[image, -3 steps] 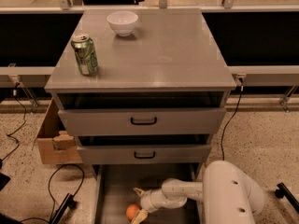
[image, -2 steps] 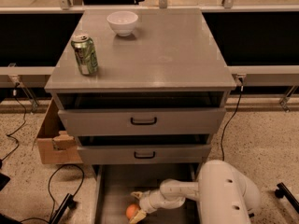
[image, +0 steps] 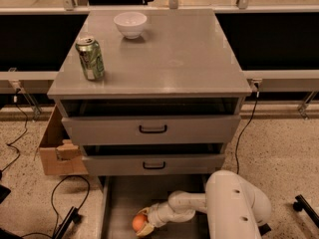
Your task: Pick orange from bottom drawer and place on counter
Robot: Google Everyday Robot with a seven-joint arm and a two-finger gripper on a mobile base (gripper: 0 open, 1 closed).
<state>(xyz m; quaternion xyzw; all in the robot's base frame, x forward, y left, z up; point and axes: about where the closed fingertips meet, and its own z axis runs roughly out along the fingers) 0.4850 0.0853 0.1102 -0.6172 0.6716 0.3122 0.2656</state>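
The orange (image: 139, 221) lies in the open bottom drawer (image: 119, 193), near its front left, low in the camera view. My gripper (image: 143, 225) reaches into the drawer from the right and sits right at the orange, its fingers around the fruit's right and lower sides. The white arm (image: 234, 208) comes in from the bottom right. The grey counter (image: 169, 49) tops the cabinet above.
A green soda can (image: 90, 58) stands on the counter's left front and a white bowl (image: 130, 24) at its back. The two upper drawers with black handles (image: 153, 129) are slightly open. A cardboard box (image: 57, 148) and cables lie on the floor at left.
The arm has shifted slightly left and the gripper has closed in on the orange, which has stayed at the same spot in the drawer.
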